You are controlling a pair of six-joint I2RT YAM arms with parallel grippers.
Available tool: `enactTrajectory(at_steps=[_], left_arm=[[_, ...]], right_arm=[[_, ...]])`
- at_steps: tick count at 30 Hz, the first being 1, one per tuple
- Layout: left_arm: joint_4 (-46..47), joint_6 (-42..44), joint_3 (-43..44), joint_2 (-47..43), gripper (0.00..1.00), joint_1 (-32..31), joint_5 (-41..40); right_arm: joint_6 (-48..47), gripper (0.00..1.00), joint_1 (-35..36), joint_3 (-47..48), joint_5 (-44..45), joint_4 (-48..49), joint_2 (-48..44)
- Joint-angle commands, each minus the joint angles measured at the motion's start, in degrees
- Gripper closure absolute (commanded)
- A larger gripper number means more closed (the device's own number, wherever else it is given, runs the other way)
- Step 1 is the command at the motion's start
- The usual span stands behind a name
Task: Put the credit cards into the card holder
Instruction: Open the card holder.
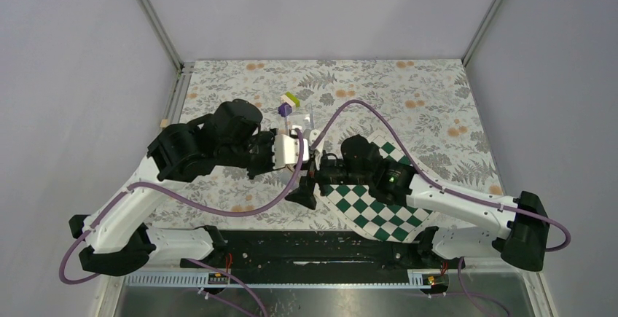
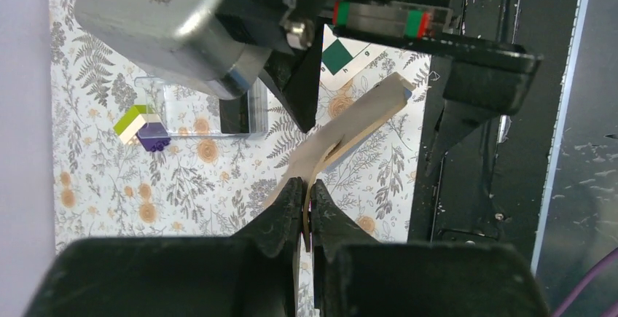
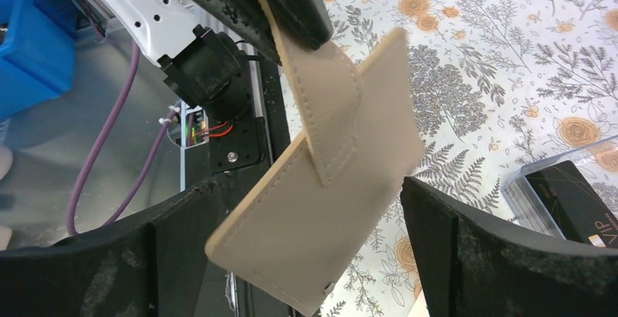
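My left gripper (image 2: 306,186) is shut on the closing strap of the tan card holder (image 2: 357,124) and holds it in the air above the floral mat. In the right wrist view the card holder (image 3: 328,215) hangs folded shut, snap button low on its face. My right gripper (image 3: 310,186) is open, one finger on each side of the card holder, touching neither side. The black credit cards (image 3: 565,197) lie in a clear plastic case (image 2: 233,109) on the mat. In the top view both grippers, left (image 1: 304,158) and right (image 1: 312,182), meet mid-table.
A purple-green-white block cluster (image 1: 289,103) sits beside the clear case (image 1: 299,122) behind the grippers. A green-white checkerboard (image 1: 372,208) lies under the right arm. The black base rail (image 1: 313,248) runs along the near edge.
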Motion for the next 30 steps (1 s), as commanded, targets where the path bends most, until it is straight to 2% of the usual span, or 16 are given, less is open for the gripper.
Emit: enactTrajectory(at_steps=[1, 4, 6, 7, 8, 11, 12, 14, 15, 16, 19, 22, 26, 30], left_arm=[[2.2, -3.2, 2.7, 0.1, 1.00, -0.3, 1.3], [2.1, -3.5, 3.0, -0.1, 1.00, -0.2, 2.8], [2.1, -3.6, 3.2, -0.4, 1.00, -0.2, 3.8], [2.2, -3.8, 3.2, -0.6, 1.00, -0.2, 4.1], [2.7, -4.3, 3.1, -0.9, 1.00, -0.2, 4.3], [4.3, -6.0, 2.0, -2.1, 1.00, -0.2, 4.4], [4.9, -7.0, 1.4, -2.5, 0.94, -0.1, 4.1], [7.0, -11.0, -0.7, -3.7, 0.51, -0.1, 2.3], [8.5, -13.6, -2.2, -4.4, 0.36, -0.1, 1.4], [10.5, -16.1, -4.3, -5.6, 0.24, -0.1, 0.9], [18.3, -25.0, -12.0, -9.5, 0.06, 0.0, 0.8], [26.0, -36.6, -19.4, -13.7, 0.01, 0.5, -1.2], [32.8, -51.4, -27.8, -18.2, 0.01, 3.5, -4.1], [32.6, -58.6, -32.1, -17.6, 0.01, 8.5, 4.6]], right_arm=[[0.5, 0.01, 2.1, 2.6, 9.5, 1.4, 0.1], [0.8, 0.04, 2.7, 2.7, 15.9, 1.2, 0.7], [0.3, 0.14, 2.9, 2.9, 18.4, 1.4, 1.3], [-0.4, 0.24, 2.9, 3.2, 18.5, 1.4, 1.6], [-1.0, 0.37, 2.8, 3.6, 18.3, 1.2, 2.0], [-1.8, 0.87, 2.8, 5.1, 17.5, -0.2, 2.4], [-1.8, 1.00, 2.8, 5.4, 17.7, -1.1, 2.2], [0.1, 1.00, 2.7, 5.1, 20.2, -2.4, 0.8], [0.6, 1.00, 2.8, 4.6, 21.2, -2.6, -0.2], [1.5, 1.00, 2.7, 3.3, 23.4, -2.7, -1.7], [3.8, 1.00, 1.7, 0.9, 26.0, -5.0, -6.9], [7.5, 1.00, -1.7, 0.5, 23.6, -13.2, -10.5], [11.9, 1.00, -11.4, -1.2, 5.7, -20.5, -13.9], [10.9, 1.00, -13.9, -1.9, -0.4, -27.5, -17.8]])
